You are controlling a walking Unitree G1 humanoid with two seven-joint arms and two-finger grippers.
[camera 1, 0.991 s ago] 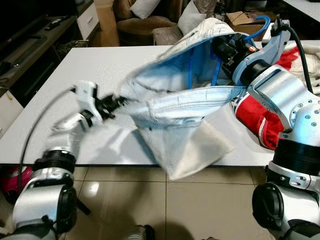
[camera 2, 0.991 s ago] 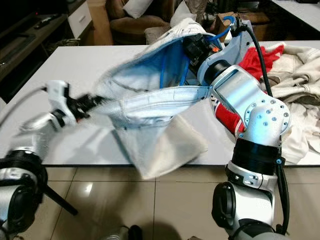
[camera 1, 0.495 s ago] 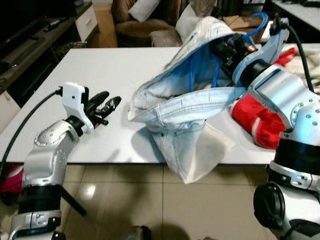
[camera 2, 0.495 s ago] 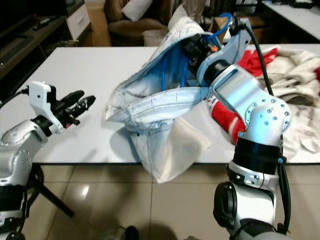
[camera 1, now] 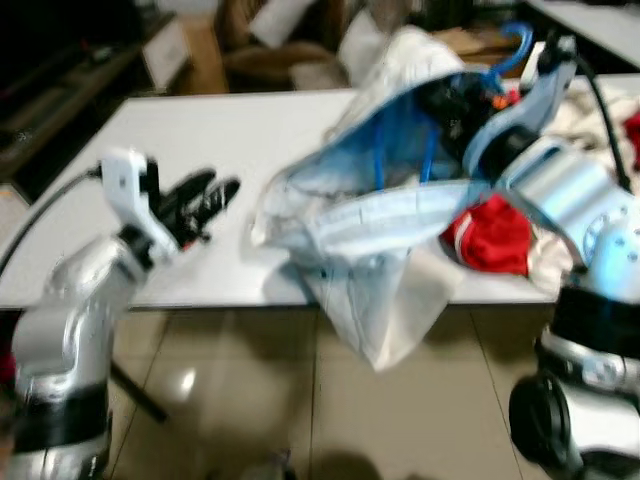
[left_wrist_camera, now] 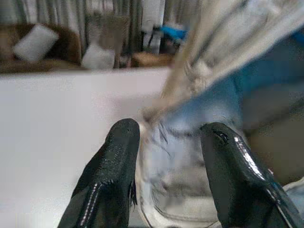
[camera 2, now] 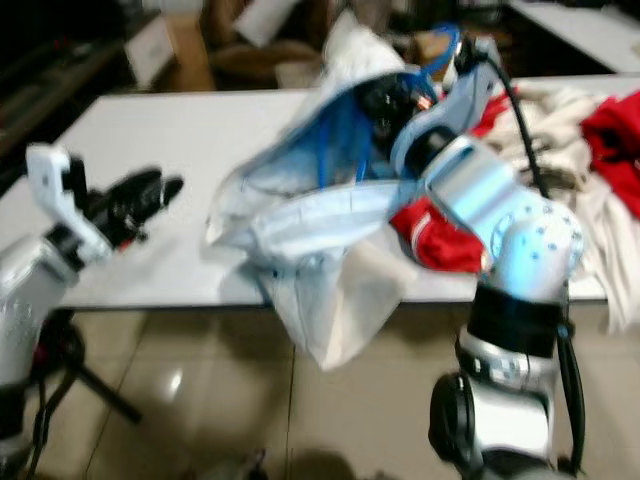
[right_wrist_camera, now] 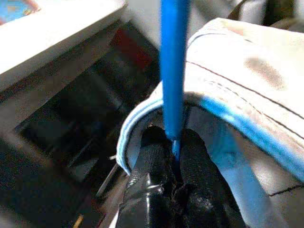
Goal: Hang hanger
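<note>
A blue plastic hanger (right_wrist_camera: 173,71) sits inside a pale blue denim garment (camera 1: 370,220), its hook (camera 1: 520,40) poking out at the top. My right gripper (right_wrist_camera: 173,147) is shut on the hanger's stem and holds hanger and garment up over the white table (camera 1: 200,130); from the head it shows as a black shape (camera 1: 455,100) inside the garment's opening. The garment's lower part droops past the table's front edge. My left gripper (camera 1: 205,195) hovers open and empty left of the garment, its fingers (left_wrist_camera: 121,142) pointing at the cloth.
A red cloth (camera 1: 490,235) lies under my right forearm. Pale clothes (camera 2: 560,130) and more red fabric (camera 2: 615,125) are piled at the table's right. A brown sofa with cushions (camera 1: 270,50) stands behind, a dark cabinet (camera 1: 60,100) at left, tiled floor (camera 1: 300,400) below.
My left gripper let go of the garment's edge and drew back to the left, now open. The garment sagged back toward the right arm. The whole view has shifted and blurred.
</note>
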